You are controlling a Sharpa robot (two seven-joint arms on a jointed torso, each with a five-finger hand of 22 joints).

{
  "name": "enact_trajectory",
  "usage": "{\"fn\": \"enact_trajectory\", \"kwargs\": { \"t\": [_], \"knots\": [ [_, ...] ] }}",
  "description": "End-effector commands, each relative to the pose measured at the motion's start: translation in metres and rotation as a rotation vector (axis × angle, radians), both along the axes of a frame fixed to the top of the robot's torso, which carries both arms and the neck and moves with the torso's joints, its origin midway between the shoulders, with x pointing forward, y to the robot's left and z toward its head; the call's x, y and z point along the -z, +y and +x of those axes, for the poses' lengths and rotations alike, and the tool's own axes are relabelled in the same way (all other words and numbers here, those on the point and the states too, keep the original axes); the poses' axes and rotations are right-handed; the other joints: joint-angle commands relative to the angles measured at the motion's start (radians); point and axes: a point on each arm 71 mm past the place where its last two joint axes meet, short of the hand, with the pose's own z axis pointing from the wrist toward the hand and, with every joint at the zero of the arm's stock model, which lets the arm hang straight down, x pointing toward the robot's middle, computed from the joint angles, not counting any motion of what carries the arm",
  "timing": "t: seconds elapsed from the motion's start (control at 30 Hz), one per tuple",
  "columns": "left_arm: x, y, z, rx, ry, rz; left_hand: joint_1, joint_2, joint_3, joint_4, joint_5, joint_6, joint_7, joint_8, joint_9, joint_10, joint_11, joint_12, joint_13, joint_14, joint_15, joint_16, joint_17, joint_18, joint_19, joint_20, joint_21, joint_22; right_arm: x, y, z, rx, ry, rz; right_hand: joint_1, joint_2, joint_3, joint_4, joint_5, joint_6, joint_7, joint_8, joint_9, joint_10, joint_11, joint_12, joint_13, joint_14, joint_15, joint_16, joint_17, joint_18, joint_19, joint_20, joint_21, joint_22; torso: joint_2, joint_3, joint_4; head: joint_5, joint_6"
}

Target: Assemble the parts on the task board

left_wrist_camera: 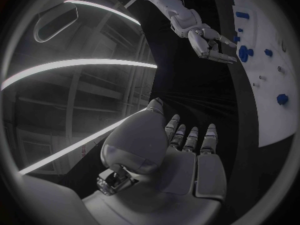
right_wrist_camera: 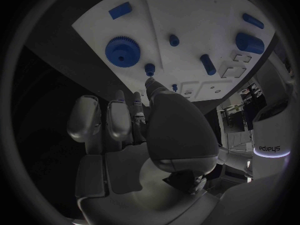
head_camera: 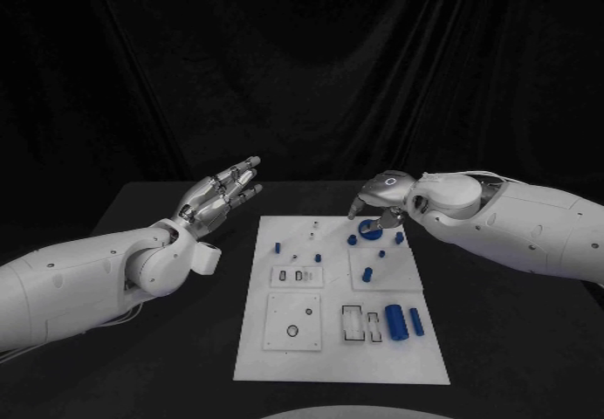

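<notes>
Dim scene; bright ceiling strips, wrist views fisheye-bent at edges.

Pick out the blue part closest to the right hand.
The blue gear, at the task board's far right edge, under the right hand. It is round and toothed; the other parts are small pegs and cylinders.

Behind my black table hangs a black curtain, falling in soft vertical folds and closing off everything beyond the table's far edge. Above the table, from my left wrist, I see long bright light strips curving across a dim ceiling, with a rounded loop of light near them. Beside the table, from my right wrist, I see my own white body with a glowing ring and some dim furniture further off, too small to tell.
</notes>
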Motion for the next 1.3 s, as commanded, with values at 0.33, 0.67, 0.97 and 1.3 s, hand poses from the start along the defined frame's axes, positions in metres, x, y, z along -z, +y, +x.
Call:
{"fn": "enact_trajectory", "kwargs": {
  "t": [0.33,0.67,0.97,1.3],
  "knots": [
    [-0.009,0.000,-0.003,0.004,-0.099,-0.071,0.013,0.000,0.008,0.001,0.008,0.019,0.003,0.009,0.002,0.007,-0.004,0.012,0.003,0.003,0.012,0.008,0.003,0.011,0.008,0.012,0.010,0.004,0.013,0.002,-0.007,-0.030,-0.016,0.028,0.028,0.003,0.013,-0.007,0.018,-0.006,-0.001,-0.002,0.003,0.011,-0.001,0.005,0.008,0.036,-0.004,0.029,0.034,-0.016,0.011,0.000,0.035,0.043,0.001,0.0001,0.0006,0.010,-0.008],
    [-0.009,0.000,-0.002,0.004,-0.095,-0.069,0.015,0.000,0.009,0.000,0.010,0.020,0.002,0.009,0.002,0.008,-0.003,0.013,0.003,0.004,0.013,0.008,0.003,0.011,0.009,0.013,0.011,0.004,0.021,0.004,-0.011,-0.038,-0.005,0.043,0.037,0.008,0.018,-0.010,0.042,-0.009,0.002,-0.002,0.003,0.014,0.001,0.006,0.012,0.040,-0.004,0.043,0.051,-0.019,0.018,0.000,0.048,0.062,0.000,-0.0002,0.0009,0.011,-0.013],
    [-0.007,0.001,-0.002,0.006,-0.087,-0.066,0.018,0.002,0.011,0.000,0.013,0.033,0.010,0.011,0.004,0.007,-0.001,0.013,0.003,0.003,0.014,0.007,0.002,0.011,0.009,0.015,0.011,0.004,0.029,0.006,-0.014,-0.041,0.017,0.051,0.058,0.018,0.030,-0.027,0.108,-0.007,0.004,-0.001,0.005,0.024,0.001,0.008,0.019,0.041,-0.004,0.052,0.059,-0.021,0.020,0.000,0.059,0.081,-0.001,-0.0004,0.0008,0.011,-0.017],
    [-0.006,0.002,-0.002,0.009,-0.082,-0.065,0.021,0.002,0.013,-0.001,0.015,0.044,0.016,0.014,0.005,0.007,0.003,0.014,0.003,0.003,0.015,0.007,0.002,0.011,0.010,0.016,0.012,0.004,0.037,0.009,-0.015,-0.032,0.040,0.040,0.079,0.025,0.044,-0.048,0.135,-0.001,0.007,0.002,0.008,0.041,0.001,0.016,0.026,0.039,-0.004,0.053,0.057,-0.020,0.017,0.001,0.060,0.085,-0.001,-0.0003,0.0008,0.013,-0.020]
  ]
}}
